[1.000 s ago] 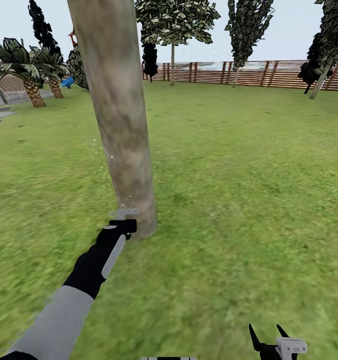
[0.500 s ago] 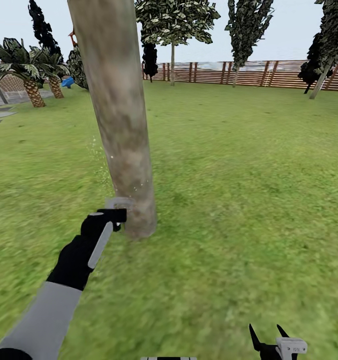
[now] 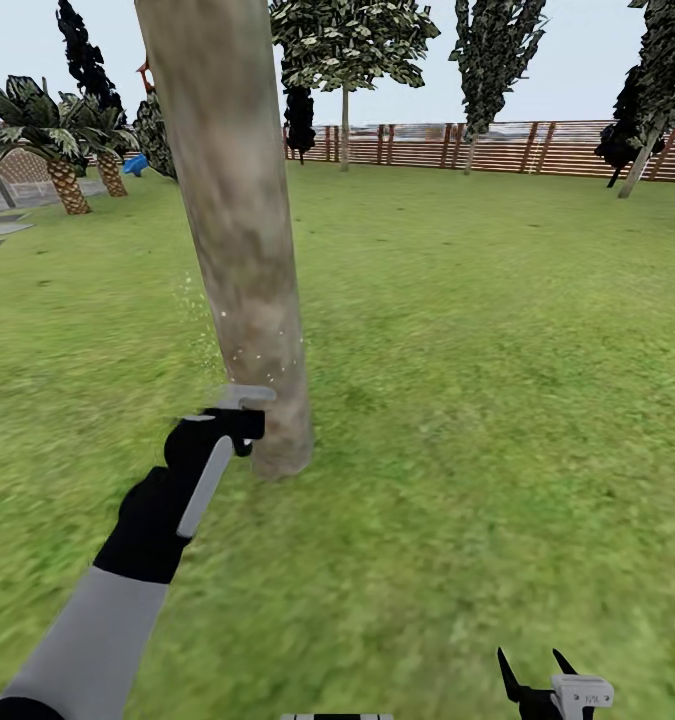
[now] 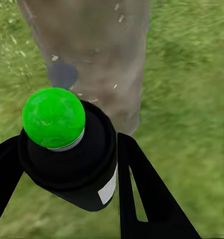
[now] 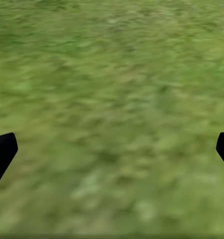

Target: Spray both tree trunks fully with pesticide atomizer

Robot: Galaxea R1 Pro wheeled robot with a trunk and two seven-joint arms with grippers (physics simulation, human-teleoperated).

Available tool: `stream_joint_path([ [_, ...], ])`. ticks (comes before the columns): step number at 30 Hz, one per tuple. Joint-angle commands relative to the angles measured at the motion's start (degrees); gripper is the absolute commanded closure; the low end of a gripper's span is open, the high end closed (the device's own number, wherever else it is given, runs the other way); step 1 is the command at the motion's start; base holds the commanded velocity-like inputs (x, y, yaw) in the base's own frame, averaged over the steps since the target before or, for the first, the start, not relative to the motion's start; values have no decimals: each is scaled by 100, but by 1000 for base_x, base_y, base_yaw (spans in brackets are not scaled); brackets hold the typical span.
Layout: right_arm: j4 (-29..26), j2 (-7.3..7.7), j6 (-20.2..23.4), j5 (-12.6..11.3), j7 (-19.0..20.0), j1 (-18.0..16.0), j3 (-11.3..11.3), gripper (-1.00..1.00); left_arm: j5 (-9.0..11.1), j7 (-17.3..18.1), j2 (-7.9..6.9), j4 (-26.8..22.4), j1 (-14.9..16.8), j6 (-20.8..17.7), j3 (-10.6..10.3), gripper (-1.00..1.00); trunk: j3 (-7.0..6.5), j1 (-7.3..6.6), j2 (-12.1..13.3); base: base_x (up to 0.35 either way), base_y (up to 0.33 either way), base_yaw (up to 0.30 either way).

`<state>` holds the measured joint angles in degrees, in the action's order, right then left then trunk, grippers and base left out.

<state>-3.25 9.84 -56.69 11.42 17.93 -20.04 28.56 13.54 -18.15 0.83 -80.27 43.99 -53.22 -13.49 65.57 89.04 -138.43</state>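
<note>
A thick mottled grey-beige tree trunk [image 3: 239, 230] rises from the grass straight ahead. My left gripper [image 3: 239, 408] is low at the trunk's base, on its left side, shut on the pesticide atomizer [image 3: 247, 396]. The left wrist view has the atomizer [image 4: 72, 169] as a black bottle with a green ball on top, clamped between the two dark fingers [image 4: 142, 189], pointing at the trunk [image 4: 102, 55]. Pale specks dot the bark there. A second tree [image 3: 344, 60] stands far back by the fence. My right gripper [image 3: 537, 668] hangs open over grass [image 5: 112, 99].
Green lawn [image 3: 477, 350] spreads all around the trunk. A brown slat fence [image 3: 497, 145] runs across the back with dark trees before it. Palm-like plants [image 3: 62, 140] and grey paving [image 3: 2, 228] lie at the far left.
My left arm has shifted left and risen a little along the trunk's base with the atomizer. Spray specks now reach higher on the bark. The right arm has not moved.
</note>
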Motion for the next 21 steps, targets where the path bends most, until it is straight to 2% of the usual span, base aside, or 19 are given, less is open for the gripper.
stream_joint_path([
  [1, -1, 0, 0, 0, 0, 0, 0, -100, -65, -5, 9, -14, 3, -17, -93, 100, 0, 0, 0, 0, 0, 0],
  [4, 0, 0, 0, 0, -2, 0, -1, -100, -70, -5, -48, -66, 4, -23, -117, 100, 0, 0, 0, 0, 0, 0],
  [7, 0, 0, 0, 0, -1, 0, -4, -100, -70, 5, -83, -75, 8, -33, 374, 100, 0, 0, 0, 0, 0, 0],
  [8, 0, 0, 0, 0, 0, 0, -2, -100, -70, 9, -99, -76, 10, -36, 606, 100, 0, 0, 0, 0, 0, 0],
  [9, -3, 0, 0, 0, 0, 0, 0, -100, -67, 12, -167, -76, 12, -38, 795, 100, 0, 0, 0, 0, 0, 0],
  [11, -1, 0, 0, 0, 0, 0, -1, -100, -71, 12, -179, -129, 1, -39, 826, 100, 0, 0, 0, 0, 0, 0],
  [13, 0, 0, 0, 0, 0, 0, -1, -100, -94, 7, -137, -205, -20, -34, 728, 100, 0, 0, 0, 0, 0, 0],
  [15, -2, 1, 0, 0, 0, 0, 0, -100, -120, -36, -107, -252, -27, -26, 180, 100, 0, 0, 0, -57, 0, 0],
  [16, -1, 1, 0, 0, 0, 0, -1, -100, -123, -50, -95, -260, -19, -20, 17, 100, 0, 0, 0, -224, 0, 0],
  [19, -1, 1, 0, 0, 0, 0, 0, -100, -139, -64, -11, -277, 1, -21, -147, 100, 0, 0, 0, -215, 0, 0],
  [21, -3, 0, 0, 0, 0, 0, 0, -100, -148, -65, -34, -278, 8, -27, -135, 100, 0, 0, 0, -40, 0, 0],
])
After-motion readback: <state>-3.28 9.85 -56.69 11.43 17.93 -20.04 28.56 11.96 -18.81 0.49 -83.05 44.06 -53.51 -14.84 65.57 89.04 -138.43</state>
